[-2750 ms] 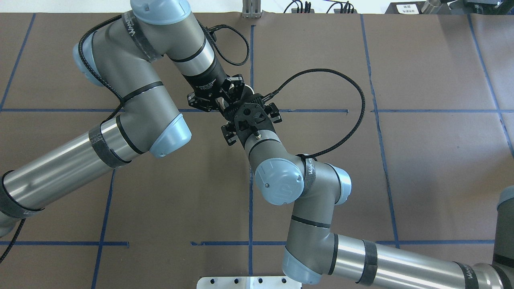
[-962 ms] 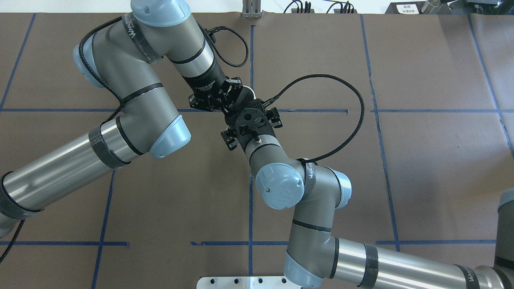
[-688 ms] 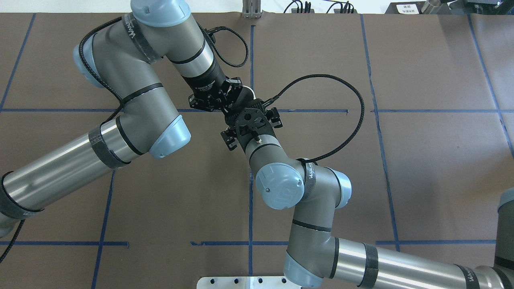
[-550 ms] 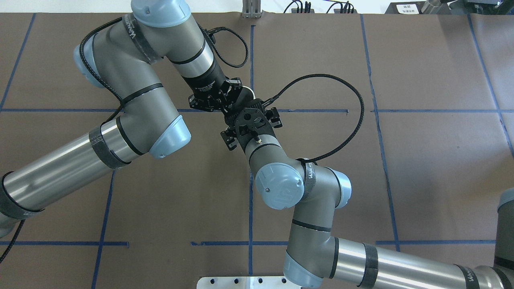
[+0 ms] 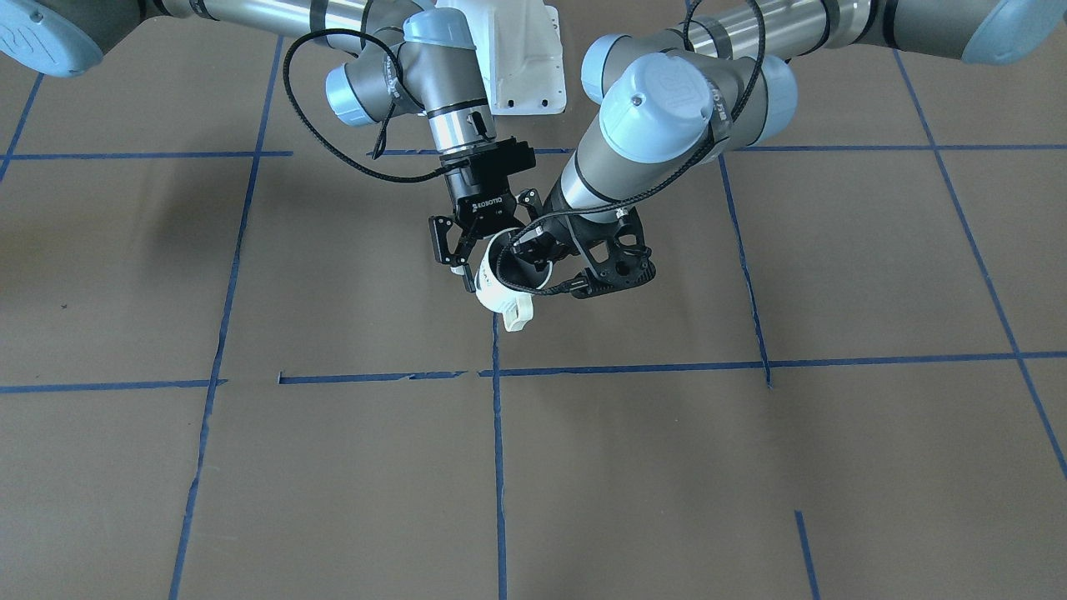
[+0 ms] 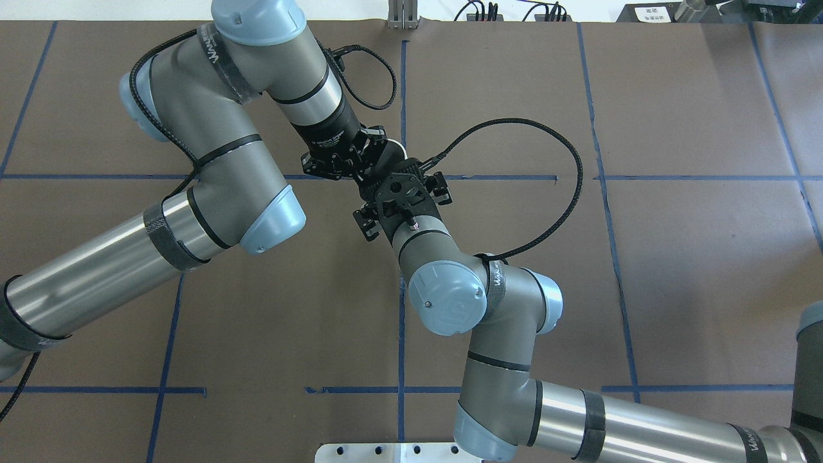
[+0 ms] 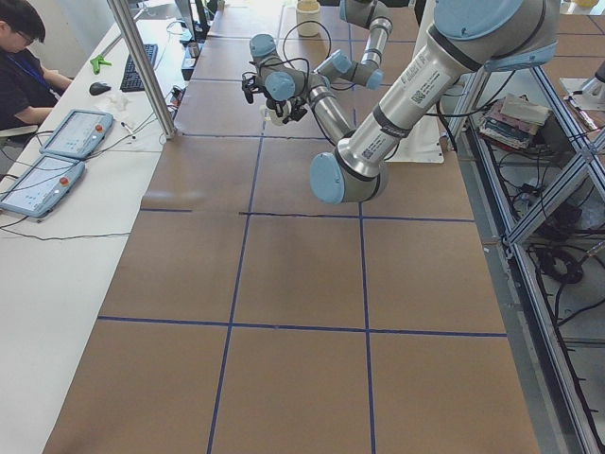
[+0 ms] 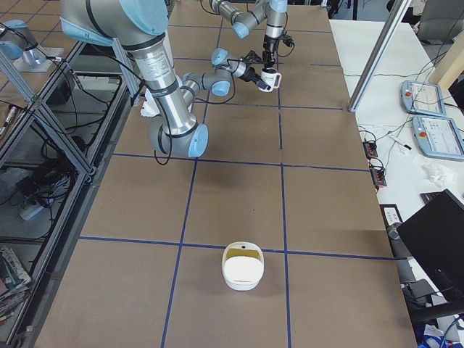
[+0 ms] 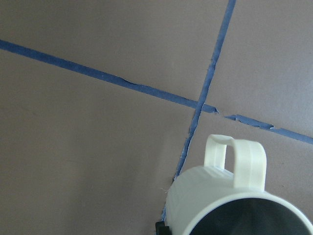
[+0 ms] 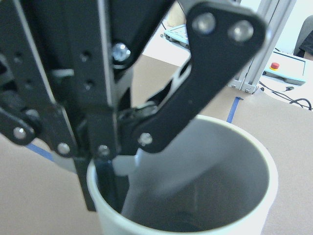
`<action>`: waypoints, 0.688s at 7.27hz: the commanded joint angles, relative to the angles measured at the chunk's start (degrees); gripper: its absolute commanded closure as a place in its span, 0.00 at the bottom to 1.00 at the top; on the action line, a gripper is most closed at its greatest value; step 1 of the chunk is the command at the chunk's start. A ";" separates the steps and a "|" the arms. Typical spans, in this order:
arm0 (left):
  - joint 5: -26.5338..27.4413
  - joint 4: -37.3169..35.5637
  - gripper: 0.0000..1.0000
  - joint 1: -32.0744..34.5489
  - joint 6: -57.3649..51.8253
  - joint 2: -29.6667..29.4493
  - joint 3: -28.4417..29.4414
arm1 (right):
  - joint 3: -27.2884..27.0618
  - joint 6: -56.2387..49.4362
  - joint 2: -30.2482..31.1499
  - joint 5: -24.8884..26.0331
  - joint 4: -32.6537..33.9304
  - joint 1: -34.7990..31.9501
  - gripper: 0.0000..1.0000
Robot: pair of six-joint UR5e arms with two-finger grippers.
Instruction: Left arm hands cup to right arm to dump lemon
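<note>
Cup [image 5: 493, 290] aloft over mid-table [image 5: 750, 458], handle pointing away from the robot. Left gripper [image 5: 527, 254] pinches the rim, one finger inside the mouth. Right gripper [image 5: 482, 250] reaches in at a slant, fingers straddling the cup. Cannot tell whether they press it.
</note>
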State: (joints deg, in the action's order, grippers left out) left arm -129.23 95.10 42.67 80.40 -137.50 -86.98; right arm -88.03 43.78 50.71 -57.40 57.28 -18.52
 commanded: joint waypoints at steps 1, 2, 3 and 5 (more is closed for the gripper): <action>0.21 -0.01 1.00 0.39 -0.77 -0.05 0.84 | -0.03 -0.01 0.17 0.00 -0.07 0.23 0.00; 0.91 -0.01 1.00 1.26 -1.91 -0.14 1.89 | -0.03 -0.01 0.35 0.00 -0.07 0.50 0.00; 0.91 0.08 1.00 2.75 -3.66 -0.31 3.29 | -0.12 -0.10 0.26 0.00 -0.07 0.59 0.00; 0.74 -0.44 1.00 6.97 -9.27 0.82 4.27 | -0.12 0.07 0.26 0.00 -0.24 0.59 0.00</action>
State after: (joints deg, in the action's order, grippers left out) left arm -128.39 95.05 47.22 74.34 -137.43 -83.23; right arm -88.14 43.70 50.98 -57.39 57.17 -17.97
